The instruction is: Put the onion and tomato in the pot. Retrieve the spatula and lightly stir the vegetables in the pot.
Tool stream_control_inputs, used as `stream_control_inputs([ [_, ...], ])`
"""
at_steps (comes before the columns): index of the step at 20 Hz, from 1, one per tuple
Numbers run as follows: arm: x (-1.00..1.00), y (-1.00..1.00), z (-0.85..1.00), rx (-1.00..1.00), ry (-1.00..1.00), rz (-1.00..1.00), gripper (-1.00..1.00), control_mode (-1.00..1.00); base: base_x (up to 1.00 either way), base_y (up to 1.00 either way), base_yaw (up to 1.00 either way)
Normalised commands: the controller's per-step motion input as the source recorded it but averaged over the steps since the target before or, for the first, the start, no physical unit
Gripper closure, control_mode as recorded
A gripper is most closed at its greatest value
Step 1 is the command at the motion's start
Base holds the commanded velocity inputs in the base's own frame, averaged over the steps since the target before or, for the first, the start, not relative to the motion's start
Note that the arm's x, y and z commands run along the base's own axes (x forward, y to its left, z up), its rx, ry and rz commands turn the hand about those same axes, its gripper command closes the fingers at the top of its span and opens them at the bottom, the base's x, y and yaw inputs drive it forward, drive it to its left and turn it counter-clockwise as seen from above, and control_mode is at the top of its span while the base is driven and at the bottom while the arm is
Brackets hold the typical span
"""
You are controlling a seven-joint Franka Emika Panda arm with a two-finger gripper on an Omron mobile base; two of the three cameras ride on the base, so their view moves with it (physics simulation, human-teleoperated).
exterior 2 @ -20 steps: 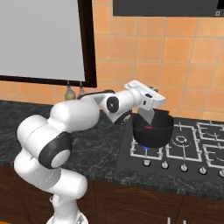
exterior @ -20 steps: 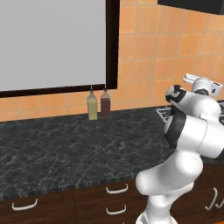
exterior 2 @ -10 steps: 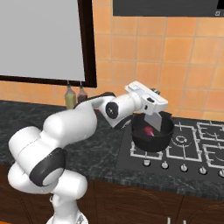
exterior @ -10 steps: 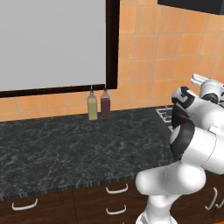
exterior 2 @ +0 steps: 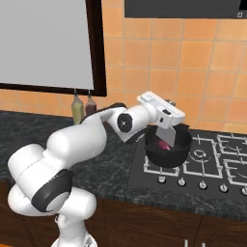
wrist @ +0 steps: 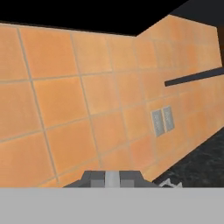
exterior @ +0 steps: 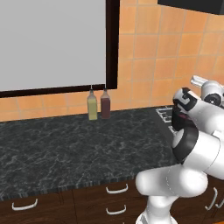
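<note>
1. The round matte black pot (exterior 2: pixel 168 149) sits on the black gas hob (exterior 2: pixel 212 161); a red-pink item, probably the tomato (exterior 2: pixel 165 145), lies inside.
2. The white arm's gripper (exterior 2: pixel 166 126) hangs above the pot, holding the spatula, its pale blade pointing down.
3. Two bottles (exterior: pixel 98 104) stand left of the hob, against the orange tiled wall (wrist: pixel 78 100).

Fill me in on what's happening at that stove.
The white arm reaches over the black pot on the stove's front left burner. Its gripper is shut on a thin handle, apparently the spatula, whose pale blade hangs over the pot. Something reddish, likely the tomato, lies inside. Two bottles stand by the wall.
</note>
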Motion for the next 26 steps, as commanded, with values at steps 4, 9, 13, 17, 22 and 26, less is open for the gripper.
stream_control_inputs([
  [4,0.03,0.00,-0.64,0.00,0.00,0.07,1.00,-1.00,0.00,0.00,0.00],
  [9,0.07,-0.05,-0.57,-0.01,0.00,0.05,1.00,-1.00,0.00,0.00,0.00],
  [13,0.09,-0.02,-0.35,-0.01,-0.03,0.07,1.00,-1.00,0.00,0.00,0.00],
  [17,0.17,0.00,0.03,-0.01,-0.35,0.11,1.00,-1.00,0.00,0.00,0.00],
  [22,0.01,-0.01,0.10,-0.03,-0.35,0.05,1.00,-1.00,0.00,0.00,0.00],
  [26,0.00,-0.20,-0.02,-0.11,-0.15,0.00,1.00,-1.00,0.00,0.00,0.00],
])
